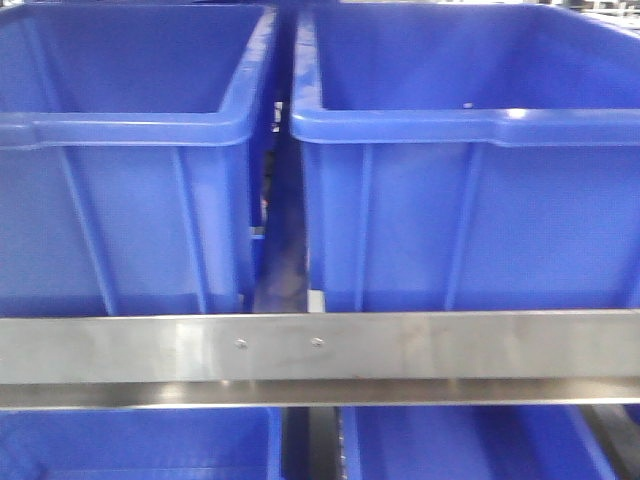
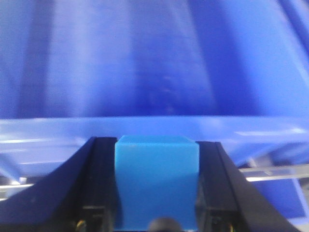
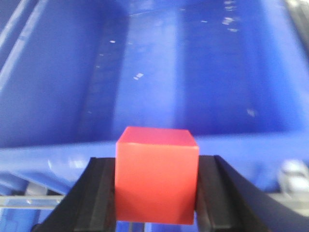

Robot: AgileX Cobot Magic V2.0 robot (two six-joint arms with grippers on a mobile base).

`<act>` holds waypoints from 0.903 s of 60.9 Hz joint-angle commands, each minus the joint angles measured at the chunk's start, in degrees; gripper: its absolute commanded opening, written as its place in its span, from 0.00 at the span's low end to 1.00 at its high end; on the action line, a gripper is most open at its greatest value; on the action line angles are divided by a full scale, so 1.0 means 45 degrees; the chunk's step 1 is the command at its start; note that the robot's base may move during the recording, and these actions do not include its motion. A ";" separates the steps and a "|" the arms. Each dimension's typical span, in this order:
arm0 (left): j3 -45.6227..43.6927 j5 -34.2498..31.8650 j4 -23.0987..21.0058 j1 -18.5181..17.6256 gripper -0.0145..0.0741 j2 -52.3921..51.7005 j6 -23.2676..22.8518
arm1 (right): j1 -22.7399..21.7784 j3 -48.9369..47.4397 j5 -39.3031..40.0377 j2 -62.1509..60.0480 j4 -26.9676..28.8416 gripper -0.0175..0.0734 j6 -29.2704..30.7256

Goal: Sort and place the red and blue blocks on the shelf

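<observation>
The blue block (image 2: 157, 181) fills the space between the black fingers of my left gripper (image 2: 157, 159), which is shut on it, just before the rim of a blue bin (image 2: 154, 128). In the right wrist view the red block (image 3: 157, 174) is clamped by my right gripper (image 3: 157, 166), shut on it, at the near rim of another blue bin (image 3: 203, 145) whose inside lies beyond. The shelf's brushed-steel front rail (image 1: 320, 355) with two screws crosses the front view. Neither gripper shows in the front view.
Two big blue bins stand side by side on the shelf, the left bin (image 1: 125, 130) and the right bin (image 1: 470, 125), with a narrow gap between them. More blue bins (image 1: 140, 445) sit on the level below the rail.
</observation>
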State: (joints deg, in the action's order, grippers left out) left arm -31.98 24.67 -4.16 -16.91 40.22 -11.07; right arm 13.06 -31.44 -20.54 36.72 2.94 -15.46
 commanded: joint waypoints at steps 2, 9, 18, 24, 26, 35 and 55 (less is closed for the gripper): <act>-0.0387 -0.1048 -0.0048 0.0038 0.30 -0.0028 -0.0033 | -0.0061 -0.0355 0.1139 -0.0026 -0.0027 0.26 0.0021; -0.0387 -0.1048 -0.0048 0.0038 0.30 -0.0028 -0.0033 | -0.0061 -0.0355 0.1139 -0.0026 -0.0027 0.26 0.0021; -0.0387 -0.1048 -0.0048 0.0038 0.30 -0.0028 -0.0033 | -0.0061 -0.0355 0.1139 -0.0026 -0.0027 0.26 0.0021; -0.0387 -0.1048 -0.0048 0.0038 0.30 -0.0028 -0.0033 | -0.0061 -0.0355 0.1139 -0.0026 -0.0027 0.26 0.0021; -0.0387 -0.1048 -0.0048 0.0038 0.30 -0.0028 -0.0033 | -0.0061 -0.0355 0.1139 -0.0026 -0.0027 0.26 0.0021; -0.0387 -0.1048 -0.0048 0.0038 0.30 -0.0028 -0.0033 | -0.0061 -0.0355 0.1139 -0.0026 -0.0027 0.26 0.0021; -0.0387 -0.1048 -0.0048 0.0038 0.30 -0.0028 -0.0033 | -0.0061 -0.0355 0.1139 -0.0026 -0.0027 0.26 0.0021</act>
State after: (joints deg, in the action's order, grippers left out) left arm -31.98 24.67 -4.16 -16.91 40.22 -11.07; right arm 13.06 -31.44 -20.54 36.72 2.94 -15.46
